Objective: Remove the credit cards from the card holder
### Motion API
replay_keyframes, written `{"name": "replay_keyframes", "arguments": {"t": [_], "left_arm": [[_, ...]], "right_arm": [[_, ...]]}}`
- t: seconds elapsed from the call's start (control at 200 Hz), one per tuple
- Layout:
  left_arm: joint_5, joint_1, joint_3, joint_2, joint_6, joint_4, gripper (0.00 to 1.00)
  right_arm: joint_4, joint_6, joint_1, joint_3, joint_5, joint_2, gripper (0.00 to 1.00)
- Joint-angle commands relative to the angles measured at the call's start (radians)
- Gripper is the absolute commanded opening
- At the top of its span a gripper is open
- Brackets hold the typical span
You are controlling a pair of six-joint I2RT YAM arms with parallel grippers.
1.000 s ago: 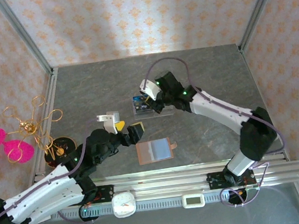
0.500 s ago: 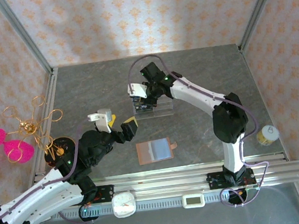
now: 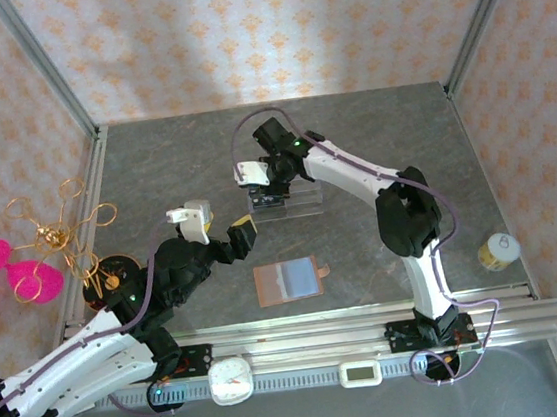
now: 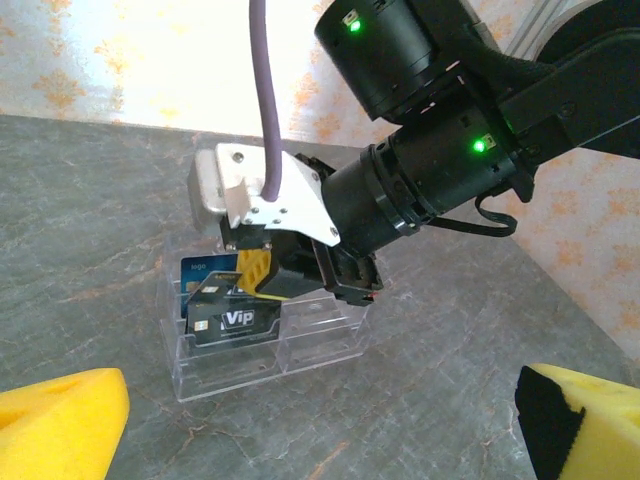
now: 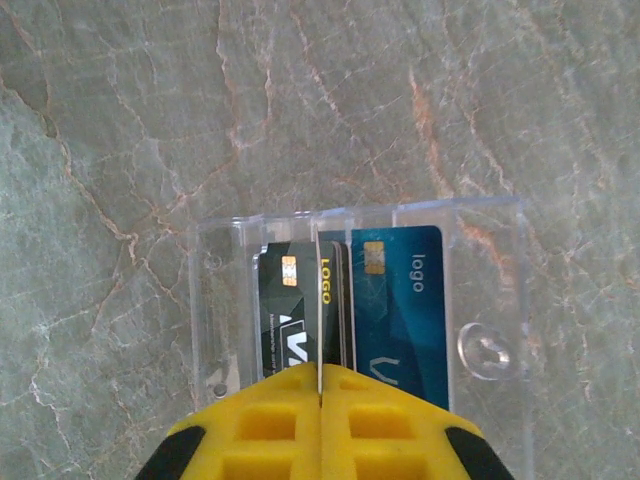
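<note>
The fingers [image 5: 265, 430] of the right gripper [image 5: 320, 380] are clamped on the edge of a thin card [image 5: 322, 290]; those of the left gripper [image 3: 225, 237] are held wide apart above the table [image 3: 381, 136]. The clear rack [image 4: 320, 345] is set well apart from the open card holder [image 3: 290, 281], and a black card [image 5: 280, 320] and a blue card [image 5: 405, 320] are stood in the rack.

Glossy plastic credit cards [image 5: 400, 310], clear acrylic rack [image 5: 213, 300]
</note>
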Motion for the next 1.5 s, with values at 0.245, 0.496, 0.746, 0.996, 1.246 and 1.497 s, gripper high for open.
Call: {"name": "replay_keyframes", "arguments": {"t": [0.245, 0.496, 0.746, 0.996, 1.246, 1.497], "left_arm": [[-0.015, 0.02, 0.011, -0.017, 0.019, -0.019, 0.99], [-0.002, 0.028, 0.006, -0.019, 0.016, -0.012, 0.99], [0.007, 0.03, 0.005, -0.02, 0.007, -0.016, 0.99], [0.021, 0.031, -0.01, -0.021, 0.001, 0.005, 0.99], [0.051, 0.033, -0.019, -0.012, -0.005, 0.071, 0.99], [0.01, 0.037, 0.005, 0.124, 0.053, 0.227, 0.99]], "right_arm": [[-0.019, 0.005, -0.005, 0.002, 0.078, 0.031, 0.0], [-0.009, 0.007, 0.002, -0.008, 0.084, 0.043, 0.0], [0.013, 0.013, 0.013, -0.026, 0.101, 0.058, 0.0], [0.057, 0.049, 0.027, -0.019, 0.096, 0.04, 0.31], [0.085, 0.178, 0.027, 0.008, 0.003, -0.053, 0.52], [0.465, 0.545, 0.027, -0.295, -0.029, -0.324, 0.69]]}}
